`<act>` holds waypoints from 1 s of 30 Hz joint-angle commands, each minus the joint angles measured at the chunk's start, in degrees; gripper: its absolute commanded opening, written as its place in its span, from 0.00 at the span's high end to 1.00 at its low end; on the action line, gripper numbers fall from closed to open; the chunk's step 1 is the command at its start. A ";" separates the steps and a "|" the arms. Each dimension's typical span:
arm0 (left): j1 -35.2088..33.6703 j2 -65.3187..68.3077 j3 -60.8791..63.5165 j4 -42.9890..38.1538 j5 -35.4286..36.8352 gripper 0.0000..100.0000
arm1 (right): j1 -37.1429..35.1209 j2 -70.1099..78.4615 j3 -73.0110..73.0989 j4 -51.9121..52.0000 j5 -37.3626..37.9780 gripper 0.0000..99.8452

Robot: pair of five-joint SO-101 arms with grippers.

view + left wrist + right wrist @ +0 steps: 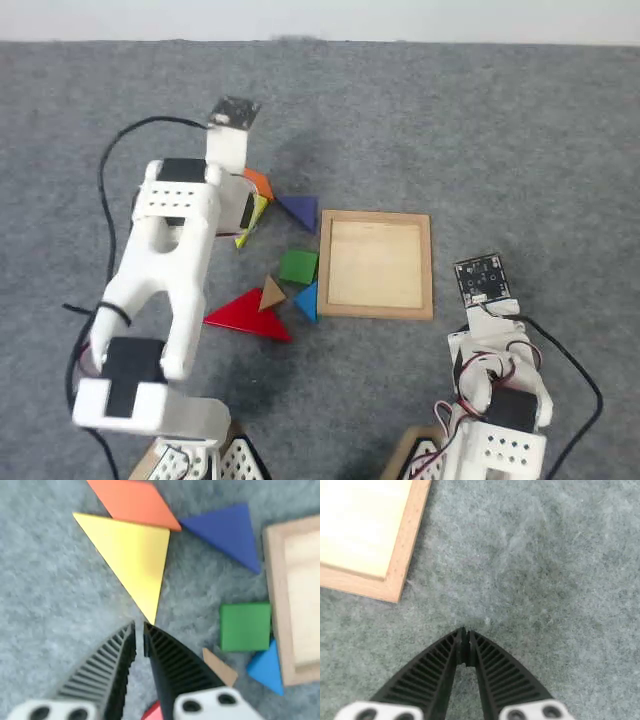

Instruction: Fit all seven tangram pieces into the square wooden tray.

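Tray (376, 215) sits mid-table on the grey carpet (450, 130), and all seven pieces lie on the carpet outside it, off its one side, toward my left arm (170, 260). Green square (298, 266) is just beside the tray edge, with the light blue triangle (307, 300) right below it and also hugging the edge. The small tan triangle (271, 293) is next to those two, touching the top of the big red triangle (248, 314). Dark blue triangle (299, 210) lies near the tray's far corner, apart from it. Orange parallelogram (259, 182) and yellow triangle (255, 215) are partly under my left arm. On the left wrist view the left gripper (139, 627) hangs over the carpet, jaws drawn in to a thin slit with nothing in them, tips right at the sharp point of the yellow triangle (135, 555); I can't tell if they touch it. The orange parallelogram (132, 500) meets the yellow triangle's far edge. Right arm (495, 370) sits back on the other side of the tray. Right gripper (466, 632) is closed tip to tip, holding nothing, over bare carpet near a tray corner (405, 550).
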 commanded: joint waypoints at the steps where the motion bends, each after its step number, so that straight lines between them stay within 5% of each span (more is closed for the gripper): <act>1: 0.09 -1.23 -3.47 -6.68 3.69 0.96 | 0.57 -0.84 1.05 -0.31 0.88 0.99; 7: 0.62 13.98 -15.60 -15.74 7.03 0.89 | 0.57 -0.84 1.05 -0.31 0.88 0.99; 14: 0.62 34.20 -40.13 -13.54 7.21 0.89 | 0.57 -0.84 1.05 -0.31 0.88 0.99; 19: 0.09 48.44 -54.90 0.70 6.86 0.89 | 0.57 -0.84 1.05 -0.31 0.88 0.99; 26: -0.62 59.87 -77.14 30.77 4.84 0.89 | 0.48 -0.84 1.05 -0.31 0.88 0.99; 30: -1.93 56.35 -76.18 32.53 3.96 0.94 | 0.57 -0.84 1.05 -0.31 0.88 0.99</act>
